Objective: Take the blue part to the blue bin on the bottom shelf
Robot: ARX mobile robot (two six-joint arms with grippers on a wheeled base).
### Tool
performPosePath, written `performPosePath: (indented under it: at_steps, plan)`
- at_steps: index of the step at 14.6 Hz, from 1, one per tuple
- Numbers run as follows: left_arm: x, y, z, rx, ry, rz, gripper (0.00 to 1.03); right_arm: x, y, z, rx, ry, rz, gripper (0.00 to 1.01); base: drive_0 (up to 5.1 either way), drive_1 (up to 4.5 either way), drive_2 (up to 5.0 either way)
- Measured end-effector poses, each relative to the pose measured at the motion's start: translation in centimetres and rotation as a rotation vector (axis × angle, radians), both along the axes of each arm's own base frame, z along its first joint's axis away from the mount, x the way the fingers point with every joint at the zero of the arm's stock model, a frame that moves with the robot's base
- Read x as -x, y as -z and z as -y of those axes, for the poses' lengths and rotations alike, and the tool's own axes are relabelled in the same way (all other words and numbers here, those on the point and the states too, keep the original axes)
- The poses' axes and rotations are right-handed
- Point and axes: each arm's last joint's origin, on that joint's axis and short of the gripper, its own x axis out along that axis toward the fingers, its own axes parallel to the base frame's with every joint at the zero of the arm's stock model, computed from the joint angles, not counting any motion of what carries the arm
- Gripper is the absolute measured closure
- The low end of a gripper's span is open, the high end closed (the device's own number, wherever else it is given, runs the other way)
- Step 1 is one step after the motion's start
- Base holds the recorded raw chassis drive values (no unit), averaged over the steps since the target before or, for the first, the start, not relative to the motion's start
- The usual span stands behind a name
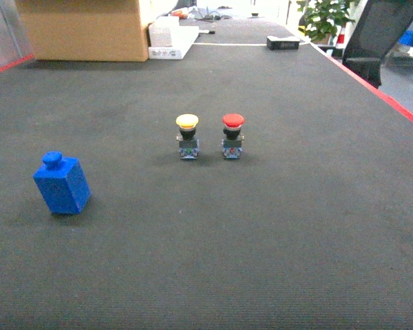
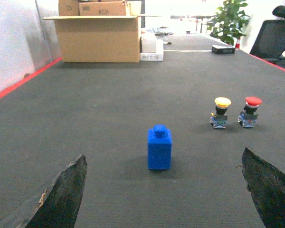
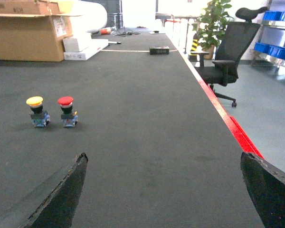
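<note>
Blue part (image 2: 159,147) stands upright on the dark mat, centred ahead of the left gripper (image 2: 164,190), between its two fingertips (image 2: 61,194) but apart from both. The jaws stand released, wide, w/ nothing in them. Risk here: the part is tall w/ a knob on top, so an off-centre approach could let one finger tip it over before the other touches. To the right of those jaws, the yellow button (image 2: 222,112) and the red button (image 2: 251,111) sit just beside each other, well apart from the part, so a stray grab seems unlikely. Right gripper (image 3: 164,190) is likewise spread and empty; both buttons lie ahead-left of it. Blue bins on a shelf show only far off at the right edge of view, so the placing spot can't be judged yet.
</note>
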Motion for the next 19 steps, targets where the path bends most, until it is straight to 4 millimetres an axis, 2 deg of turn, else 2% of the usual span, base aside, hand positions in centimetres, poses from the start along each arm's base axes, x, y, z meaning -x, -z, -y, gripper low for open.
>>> performPosePath:
  at_steps: [9,10,12,14,16,19]
  plan:
    - [0.0,0.2,0.0,0.001,-0.005,-0.019,0.05,0.0,0.0,0.0,0.0,0.0,-0.005,0.03,0.0,0.0,0.0]
    - [-0.2,0.4,0.2,0.021,-0.077,-0.146,0.05,0.0,0.0,0.0,0.0,0.001,-0.005,0.03,0.0,0.0,0.0]
    - [-2.0,0.5,0.1,0.022,-0.139,-0.187,0.05,0.0,0.0,0.0,0.0,0.001,-0.005,0.03,0.0,0.0,0.0]
    - [-4.9,-0.7,0.1,0.032,-0.108,-0.142,0.05,0.0,0.0,0.0,0.0,0.0,-0.005,0.03,0.0,0.0,0.0]
    - [-9.1,-1.0,0.8,0.034,-0.029,-0.141,0.05,0.0,0.0,0.0,0.0,0.0,-0.005,0.03,0.0,0.0,0.0]
    - [-15.4,1.0,0.9,0.032,-0.028,-0.201,0.05,0.0,0.0,0.0,0.0,0.0,-0.005,0.03,0.0,0.0,0.0]
